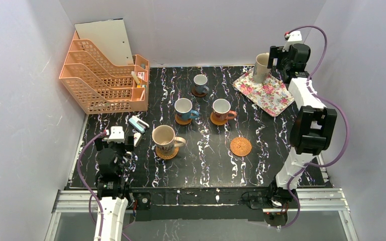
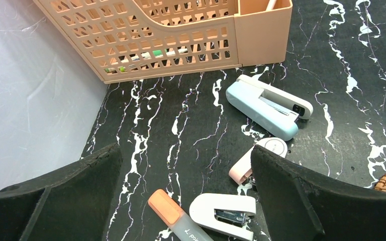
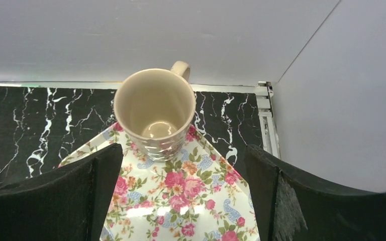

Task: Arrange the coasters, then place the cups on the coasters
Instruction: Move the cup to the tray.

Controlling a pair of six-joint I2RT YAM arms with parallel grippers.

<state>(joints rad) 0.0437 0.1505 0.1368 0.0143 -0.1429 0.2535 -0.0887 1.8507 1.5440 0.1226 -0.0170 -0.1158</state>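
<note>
Right wrist view: your right gripper (image 3: 183, 150), jaws spread wide, faces the beige cup (image 3: 155, 108) without touching it. The cup stands upright on the floral tray (image 3: 181, 211) at the counter's (image 1: 206, 165) 1 o'clock corner. Four other cups (image 1: 164, 136) sit on coasters (image 1: 167, 153) mid-counter, with a bare wicker coaster (image 1: 240, 146) at their 4 o'clock. Your left gripper (image 2: 186, 153) hangs parted above a white stapler (image 2: 261, 108).

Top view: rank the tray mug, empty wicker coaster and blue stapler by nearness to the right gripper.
1. Beige mug, on the floral tray, beside the right gripper.
2. Wicker coaster, mid-table, bare.
3. Blue stapler, far left.
</note>
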